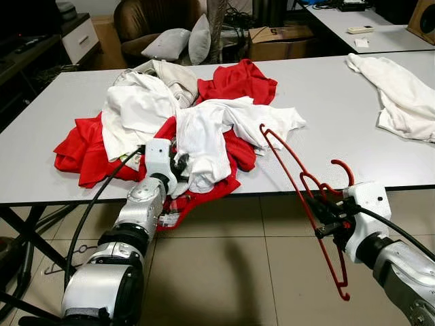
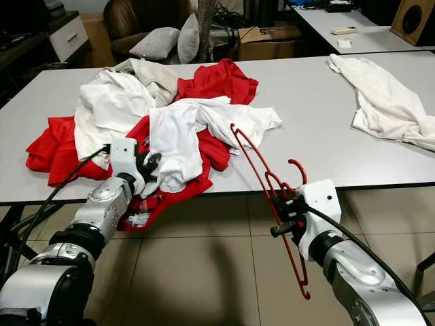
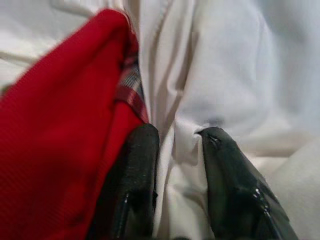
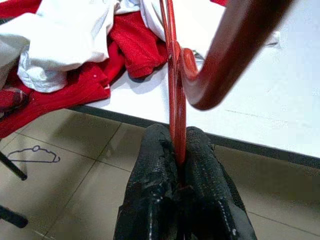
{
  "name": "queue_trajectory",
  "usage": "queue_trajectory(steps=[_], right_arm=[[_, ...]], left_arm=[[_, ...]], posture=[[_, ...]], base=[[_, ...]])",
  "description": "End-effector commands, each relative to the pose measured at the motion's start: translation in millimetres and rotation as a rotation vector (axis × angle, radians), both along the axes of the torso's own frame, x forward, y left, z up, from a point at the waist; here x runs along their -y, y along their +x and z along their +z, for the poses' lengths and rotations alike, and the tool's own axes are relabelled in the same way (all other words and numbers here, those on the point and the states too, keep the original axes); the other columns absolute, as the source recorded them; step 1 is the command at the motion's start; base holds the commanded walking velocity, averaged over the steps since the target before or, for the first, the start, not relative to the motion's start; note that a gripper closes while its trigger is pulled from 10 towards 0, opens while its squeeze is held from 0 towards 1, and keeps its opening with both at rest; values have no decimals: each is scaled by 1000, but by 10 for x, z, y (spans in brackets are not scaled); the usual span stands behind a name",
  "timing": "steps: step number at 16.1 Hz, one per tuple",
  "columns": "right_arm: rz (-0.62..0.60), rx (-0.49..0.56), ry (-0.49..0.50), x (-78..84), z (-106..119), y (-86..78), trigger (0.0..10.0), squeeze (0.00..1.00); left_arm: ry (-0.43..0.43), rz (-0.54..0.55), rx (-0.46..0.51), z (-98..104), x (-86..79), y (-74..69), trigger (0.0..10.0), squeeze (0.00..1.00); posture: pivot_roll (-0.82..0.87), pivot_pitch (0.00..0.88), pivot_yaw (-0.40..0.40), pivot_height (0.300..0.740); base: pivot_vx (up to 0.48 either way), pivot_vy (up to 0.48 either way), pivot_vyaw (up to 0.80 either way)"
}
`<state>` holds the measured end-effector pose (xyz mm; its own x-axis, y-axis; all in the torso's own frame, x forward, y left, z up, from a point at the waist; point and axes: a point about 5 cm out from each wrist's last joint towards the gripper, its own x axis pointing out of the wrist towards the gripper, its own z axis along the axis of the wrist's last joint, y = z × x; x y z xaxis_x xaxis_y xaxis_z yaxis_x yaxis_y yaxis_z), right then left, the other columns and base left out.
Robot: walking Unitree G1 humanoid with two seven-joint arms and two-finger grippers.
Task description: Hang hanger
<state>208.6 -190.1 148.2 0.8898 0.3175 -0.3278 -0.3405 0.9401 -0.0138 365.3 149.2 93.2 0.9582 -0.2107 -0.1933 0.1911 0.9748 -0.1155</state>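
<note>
Left gripper (image 1: pixel 178 165) at table (image 1: pixel 319 115) near edge, fingers (image 3: pixel 135 165) narrowly parted, pinching fold of white shirt (image 1: pixel 204 136) beside red garment (image 1: pixel 81 149) in clothes pile.

Risk: pulling shirt may drag tangled red garment off edge, since layers overlap.

Right gripper (image 4: pixel 177 165) below table edge, clamped on red hanger (image 1: pixel 306 197) near neck. Hanger frame runs toward 11 o'clock over table edge, hook toward 1 o'clock, lower tip toward 6 o'clock.

Risk: thin wire could pivot in grip; upper tip may snag shirt.

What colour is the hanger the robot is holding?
Red. The hanger in the right gripper is plain red all over, clearest in the left eye view.
</note>
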Motion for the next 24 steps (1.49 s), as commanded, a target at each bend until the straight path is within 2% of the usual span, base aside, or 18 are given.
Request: queue_trajectory(steps=[1,5,8,10,11,12,13,14,15,16,17,18,21,22,23,24], right_arm=[[16,14,-2,-24,15,26,10000,0],[13,21,-6,-38,-1,28,10000,0],[-22,47,-13,-2,23,71,10000,0],[-88,73,-20,74,44,116,10000,0],[-135,86,-22,114,50,136,10000,0],[-177,103,-24,149,61,155,10000,0],[-214,122,-19,182,83,171,10000,0],[-246,145,-15,211,111,183,10000,0],[-272,162,-10,232,130,189,10000,0],[-281,166,-8,240,135,190,10000,0],[-338,183,2,295,139,202,10000,0],[-341,183,3,294,136,208,10000,0],[-293,167,-5,214,99,227,10000,0],[-272,159,-11,179,79,231,10000,0],[-263,155,-13,163,68,230,10000,0],[-248,142,-7,129,42,217,10000,0]], left_arm=[[-16,-2,35,110,-28,57,0,0],[-27,-13,42,125,-34,63,0,0],[-16,-7,83,308,-74,166,0,0],[-14,-2,172,669,-78,324,0,0],[-43,-41,263,945,-25,401,0,0],[-77,-105,377,1274,52,457,0,0],[-87,-194,545,1679,143,467,0,0],[-98,-283,716,2045,214,419,0,0],[-115,-359,853,2297,260,342,0,0],[-133,-395,906,2387,277,302,0,0],[-173,-599,966,2447,379,170,0,0],[-145,-642,935,2350,409,163,0,0],[111,-805,697,1577,495,116,0,0],[262,-913,575,1150,482,-5,0,0],[325,-974,500,933,449,-91,0,0],[372,-1101,335,541,356,-304,0,0]], posture=[[-180,0,86,740],[-181,0,91,740],[-185,0,106,740],[-187,0,116,740],[-188,0,122,740],[-187,0,128,740],[-187,0,129,740],[-184,0,133,740],[-184,0,133,740],[-181,0,134,740],[-173,0,128,740],[-167,0,123,740],[-158,0,109,740],[-153,0,107,740],[-152,0,105,740],[-145,0,98,740]], base=[[0,0,0],[0,0,0],[0,0,0],[0,0,0],[0,0,0],[0,0,0],[0,0,0],[0,0,0],[0,0,0],[0,0,0],[0,0,0],[0,0,0],[0,0,0],[0,0,0],[0,0,0],[0,0,0]])
